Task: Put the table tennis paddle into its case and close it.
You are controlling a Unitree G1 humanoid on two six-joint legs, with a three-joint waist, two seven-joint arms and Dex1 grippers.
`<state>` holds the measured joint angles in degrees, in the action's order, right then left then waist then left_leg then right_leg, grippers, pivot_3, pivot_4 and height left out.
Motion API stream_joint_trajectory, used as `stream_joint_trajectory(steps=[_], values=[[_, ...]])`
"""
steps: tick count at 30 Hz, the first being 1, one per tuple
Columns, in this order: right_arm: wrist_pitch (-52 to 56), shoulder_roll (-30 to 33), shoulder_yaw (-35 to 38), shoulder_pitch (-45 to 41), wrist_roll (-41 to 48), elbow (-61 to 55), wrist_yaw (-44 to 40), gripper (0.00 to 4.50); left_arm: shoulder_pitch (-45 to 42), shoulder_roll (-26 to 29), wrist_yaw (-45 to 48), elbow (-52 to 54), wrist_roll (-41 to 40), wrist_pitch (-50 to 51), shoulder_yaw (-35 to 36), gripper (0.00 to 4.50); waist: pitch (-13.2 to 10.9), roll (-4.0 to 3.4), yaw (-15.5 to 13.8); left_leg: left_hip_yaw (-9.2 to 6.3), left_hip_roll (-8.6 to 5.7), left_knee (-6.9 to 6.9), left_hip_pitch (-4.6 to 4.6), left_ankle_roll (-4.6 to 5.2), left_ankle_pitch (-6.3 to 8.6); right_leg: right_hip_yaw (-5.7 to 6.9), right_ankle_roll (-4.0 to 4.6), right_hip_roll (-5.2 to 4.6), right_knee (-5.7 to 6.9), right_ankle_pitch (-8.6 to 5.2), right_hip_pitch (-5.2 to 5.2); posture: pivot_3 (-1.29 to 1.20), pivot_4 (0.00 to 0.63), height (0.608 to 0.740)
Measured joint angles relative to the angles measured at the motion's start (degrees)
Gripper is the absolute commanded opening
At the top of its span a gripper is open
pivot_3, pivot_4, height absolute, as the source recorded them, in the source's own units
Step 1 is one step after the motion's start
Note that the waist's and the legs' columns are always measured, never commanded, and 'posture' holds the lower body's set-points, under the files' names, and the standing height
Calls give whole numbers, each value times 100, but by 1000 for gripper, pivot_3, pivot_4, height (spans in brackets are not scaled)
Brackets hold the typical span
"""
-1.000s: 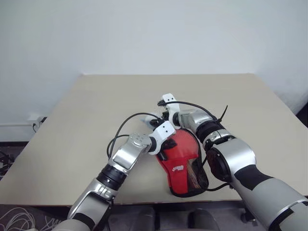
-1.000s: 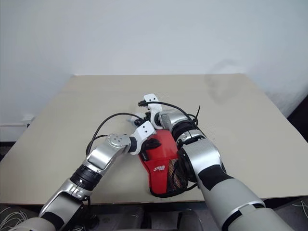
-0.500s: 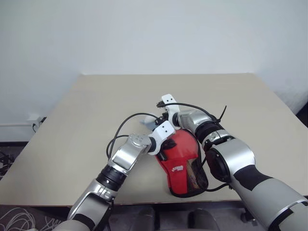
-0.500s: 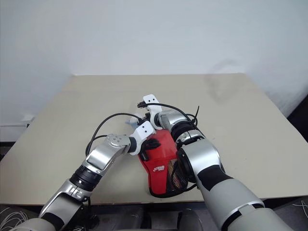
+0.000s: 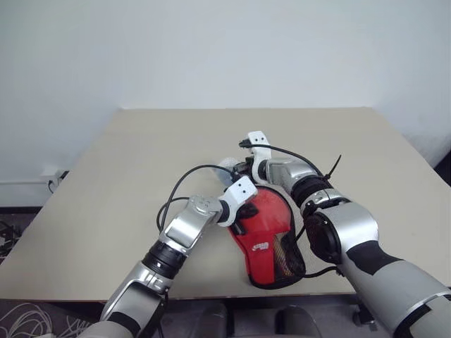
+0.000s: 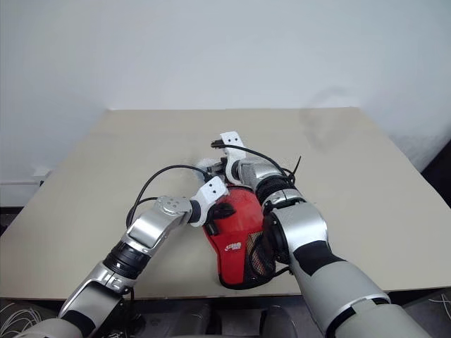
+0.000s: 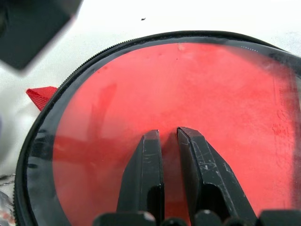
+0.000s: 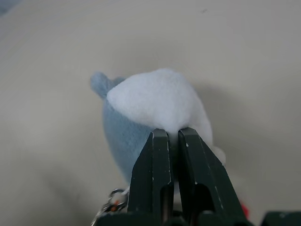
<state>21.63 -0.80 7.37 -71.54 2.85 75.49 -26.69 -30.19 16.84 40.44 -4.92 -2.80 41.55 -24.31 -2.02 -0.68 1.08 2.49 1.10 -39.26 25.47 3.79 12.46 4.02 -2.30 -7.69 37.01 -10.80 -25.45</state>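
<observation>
I saw a wide beige table (image 5: 141, 162) against a plain white wall. Near its front edge lay the red case (image 5: 266, 238) with black trim and a mesh pocket, its narrow end nearest me. My left gripper (image 5: 243, 213) rested on the case's upper red face, its two black fingers (image 7: 146, 174) almost together with nothing between them. My right gripper (image 8: 170, 141) sat just beyond the far end of the case, its fingers pinched together on a pale blue and white fuzzy pom-pom (image 8: 150, 113), which looked like a charm on the zip pull.

I judged the main risk was the soft fluff slipping out of that pinch while I pulled, or the case sliding if my left gripper pressed too lightly.

The paddle was presumably inside the case. I could not tell how far the zip was closed, and my right arm hid the case's far edge.
</observation>
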Motion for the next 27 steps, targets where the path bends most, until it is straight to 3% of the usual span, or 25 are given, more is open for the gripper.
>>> stream_joint_trajectory(steps=[17,27], values=[[109,1280,203,308,111,-288,252,58,-64,-159,9,-17,-19,283,73,588,0,0,-16,-5,-26,0,0,5,-2,0,-2,-19,-19,-1,14,0,0,688],[1944,2332,-196,1611,268,-2748,-803,58,-42,-270,-14,-10,-29,294,75,588,0,-1,-141,-10,-29,1,0,9,-5,2,-5,-21,-23,-3,16,0,0,688]])
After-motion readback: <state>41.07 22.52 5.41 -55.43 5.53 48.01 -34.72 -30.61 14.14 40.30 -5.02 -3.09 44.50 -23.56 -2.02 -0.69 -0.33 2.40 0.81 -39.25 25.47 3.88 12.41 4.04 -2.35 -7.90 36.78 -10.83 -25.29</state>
